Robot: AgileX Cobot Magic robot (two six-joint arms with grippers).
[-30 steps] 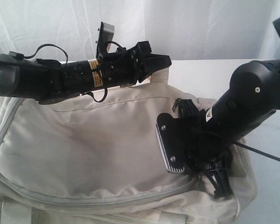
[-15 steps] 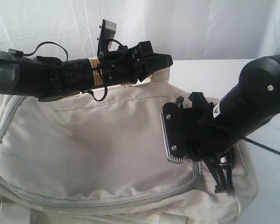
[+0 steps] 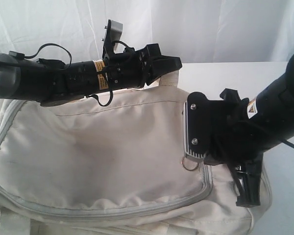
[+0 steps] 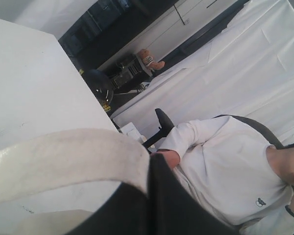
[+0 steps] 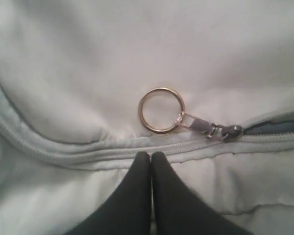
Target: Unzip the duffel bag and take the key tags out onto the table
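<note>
Black right arm [image 3: 279,112] slants down onto duffel bag [image 3: 98,152], right gripper [image 5: 151,155] together beside zipper ring [image 5: 161,110]; left gripper [image 4: 149,164] clamps handle [image 4: 63,156].

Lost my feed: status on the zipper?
Left tool shut on handle. Right tool shut empty, beside zipper ring. Bag barely unzipped. Nothing blocking.

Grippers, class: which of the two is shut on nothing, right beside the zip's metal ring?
The right gripper: its fingertips meet just short of the ring, gripping nothing. The left gripper is clamped on the cream handle.
</note>
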